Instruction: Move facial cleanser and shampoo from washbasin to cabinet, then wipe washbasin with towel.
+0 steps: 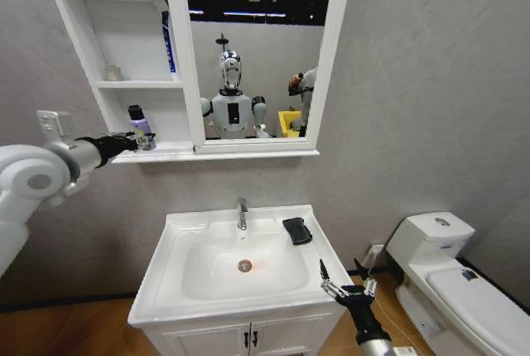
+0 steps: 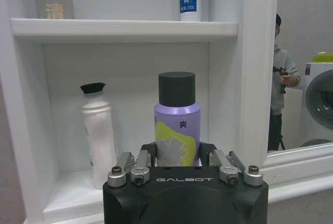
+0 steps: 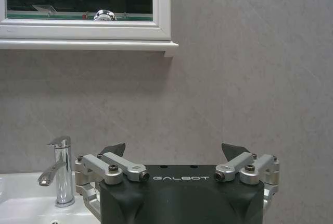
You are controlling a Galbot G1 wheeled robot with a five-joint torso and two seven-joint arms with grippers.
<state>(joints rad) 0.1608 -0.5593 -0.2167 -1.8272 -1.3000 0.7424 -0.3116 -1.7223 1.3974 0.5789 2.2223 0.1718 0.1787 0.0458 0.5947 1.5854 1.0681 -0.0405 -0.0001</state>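
In the head view, the left gripper [image 1: 142, 140] is seen raised to the lowest shelf of the cabinet [image 1: 178, 151], its fingers closed around a purple bottle [image 1: 138, 123] held in front of that shelf. The towel [image 1: 297, 230] lies on the washbasin [image 1: 166, 290] rim, to the right of the tap [image 1: 242, 213]. The right gripper [image 1: 346, 284] is held low, just off the basin's front right corner, fingers spread.

In the left wrist view, the bottle [image 2: 177, 121] is pinched between the fingers [image 2: 214, 156]; a white bottle [image 2: 99, 135] stands beside it.

In the right wrist view, the spread fingers [image 3: 233, 151] face the wall, the tap [image 3: 59, 171] off to one side.
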